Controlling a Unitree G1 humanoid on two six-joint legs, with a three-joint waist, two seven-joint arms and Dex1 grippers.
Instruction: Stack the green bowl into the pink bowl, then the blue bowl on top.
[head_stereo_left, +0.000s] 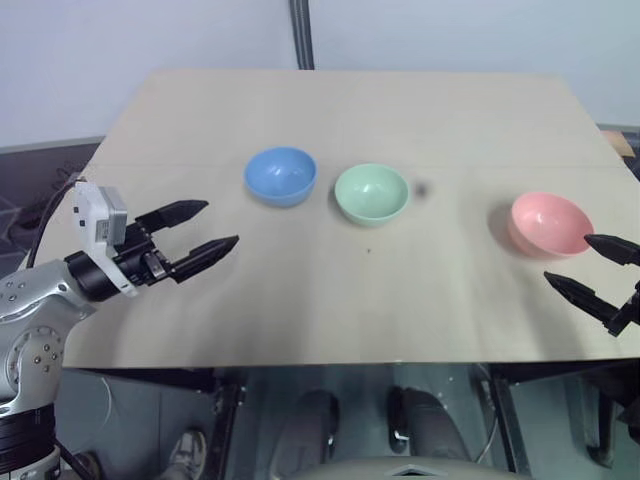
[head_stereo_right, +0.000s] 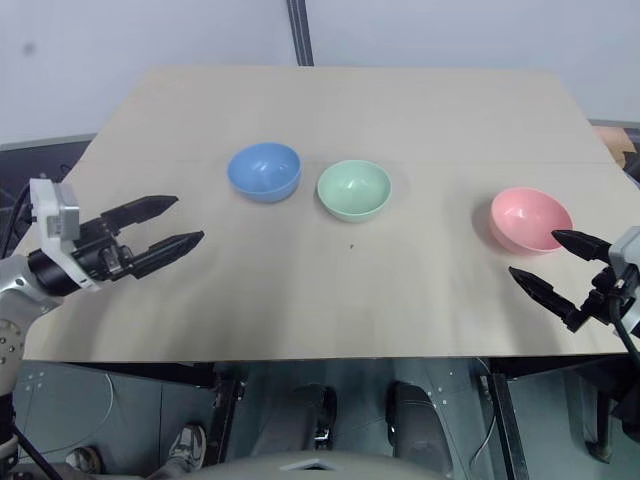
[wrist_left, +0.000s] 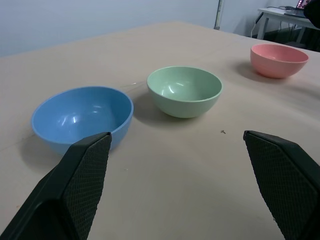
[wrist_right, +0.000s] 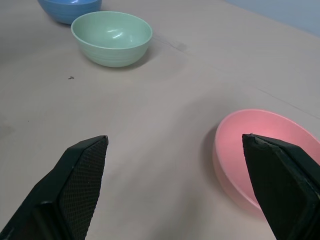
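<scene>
Both claws spread and empty; you start with the pink bowl.

Nearest you, the left gripper (head_stereo_left: 198, 229) and right gripper (head_stereo_right: 548, 263) hang over the table, jaws wide. The pink bowl (head_stereo_right: 530, 219) sits just beyond the right one, the green bowl (head_stereo_left: 371, 192) mid-table, the blue bowl (head_stereo_left: 280, 175) just left of it. All stand upright, mouths up; round, so no long axis. Pinch the pink rim and lift it level.
</scene>
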